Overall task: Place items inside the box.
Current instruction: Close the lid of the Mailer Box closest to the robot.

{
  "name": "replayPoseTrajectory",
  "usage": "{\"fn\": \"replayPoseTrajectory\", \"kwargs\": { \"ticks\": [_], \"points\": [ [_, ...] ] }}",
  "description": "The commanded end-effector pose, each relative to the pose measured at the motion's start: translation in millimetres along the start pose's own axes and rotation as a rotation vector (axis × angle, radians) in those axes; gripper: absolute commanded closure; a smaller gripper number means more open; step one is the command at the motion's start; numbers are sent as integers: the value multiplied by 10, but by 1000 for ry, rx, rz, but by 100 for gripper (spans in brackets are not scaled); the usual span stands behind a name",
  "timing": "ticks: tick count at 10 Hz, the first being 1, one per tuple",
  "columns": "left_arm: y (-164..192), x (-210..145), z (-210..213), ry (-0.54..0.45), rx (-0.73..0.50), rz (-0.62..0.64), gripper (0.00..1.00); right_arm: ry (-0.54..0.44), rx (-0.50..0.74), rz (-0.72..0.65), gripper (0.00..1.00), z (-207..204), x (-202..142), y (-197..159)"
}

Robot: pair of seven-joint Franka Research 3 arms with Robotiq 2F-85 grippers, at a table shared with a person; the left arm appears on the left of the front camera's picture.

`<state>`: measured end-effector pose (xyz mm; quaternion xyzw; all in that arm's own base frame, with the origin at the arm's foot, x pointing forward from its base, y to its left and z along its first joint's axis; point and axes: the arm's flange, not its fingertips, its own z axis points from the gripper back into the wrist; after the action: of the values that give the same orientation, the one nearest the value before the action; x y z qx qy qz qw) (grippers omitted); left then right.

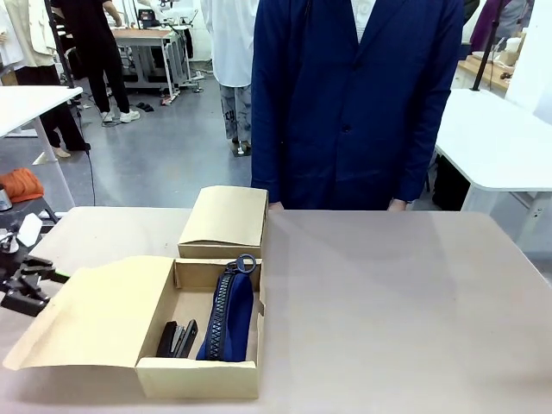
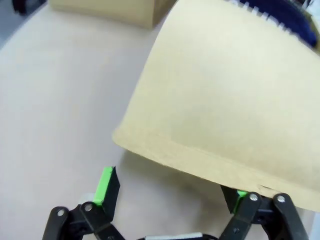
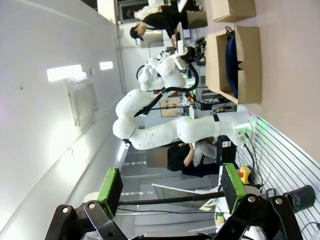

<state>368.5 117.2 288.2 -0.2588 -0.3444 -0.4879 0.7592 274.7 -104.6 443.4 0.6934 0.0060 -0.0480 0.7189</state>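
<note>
Cardboard box (image 1: 198,377) flap edge over open left tool's right finger

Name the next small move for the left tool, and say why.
Probably close the left tool on the box flap edge, then fold it over. The pencil case and stapler already lie inside the box, and the open tool sits at the flap's edge.

Ahead of your right gripper (image 3: 170,187), whose green-padded fingers (image 3: 111,183) stand wide apart with nothing between them, the white left arm (image 3: 165,130) stretches across mid-frame, and farther off the open cardboard box (image 3: 245,65) holds the navy pencil case (image 3: 230,57).
</note>
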Motion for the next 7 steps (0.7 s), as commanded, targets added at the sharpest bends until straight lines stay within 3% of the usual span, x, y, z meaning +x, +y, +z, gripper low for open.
{"fn": "replayPoseTrajectory", "kwargs": {
  "ticks": [1, 4, 6, 7],
  "points": [
    [-463, 187, -22, -182, -12, -56, 0, -3, 15, -12, 0, 2, 4, 66],
    [-615, 816, 152, -382, -40, -147, 0, -3, 15, -12, 0, 2, 4, 66],
    [-748, 1302, 188, -428, -94, -162, 0, -3, 15, -12, 0, 2, 4, 66],
    [-885, 1550, 137, -446, -211, -158, 0, -3, 15, -12, 0, 2, 4, 66]
  ]
}}
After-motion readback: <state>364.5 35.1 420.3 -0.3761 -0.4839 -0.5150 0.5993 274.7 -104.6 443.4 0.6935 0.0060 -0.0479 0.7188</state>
